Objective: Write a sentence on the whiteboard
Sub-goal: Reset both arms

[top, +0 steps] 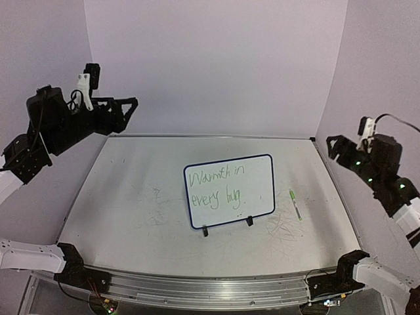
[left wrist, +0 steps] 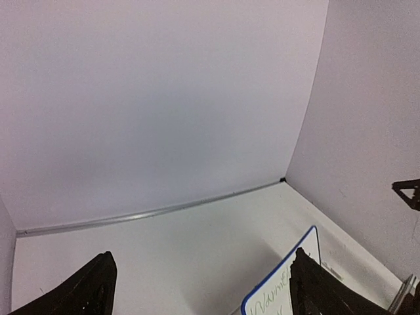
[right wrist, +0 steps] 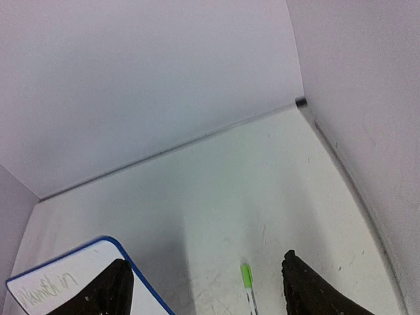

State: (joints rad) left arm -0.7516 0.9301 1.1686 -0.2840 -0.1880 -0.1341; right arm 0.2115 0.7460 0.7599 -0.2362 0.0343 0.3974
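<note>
While both arms hang raised at the sides, you have the tabletop point(top: 131, 190) carrying the whiteboard point(top: 262, 190) near its middle, propped on two black feet with its face toward the arms. Your left claw point(left wrist: 203, 292) sits high over the far left corner, jaws spread wide and empty. Your right claw point(right wrist: 209, 292) is up at the right edge, jaws likewise apart, gripping nothing. The sentence point(top: 215, 176) reads "Warmth in every hug" in green, on two lines. A green-capped marker point(top: 296, 204) lies flat on the tabletop, near the whiteboard's right side but not touching it.
</note>
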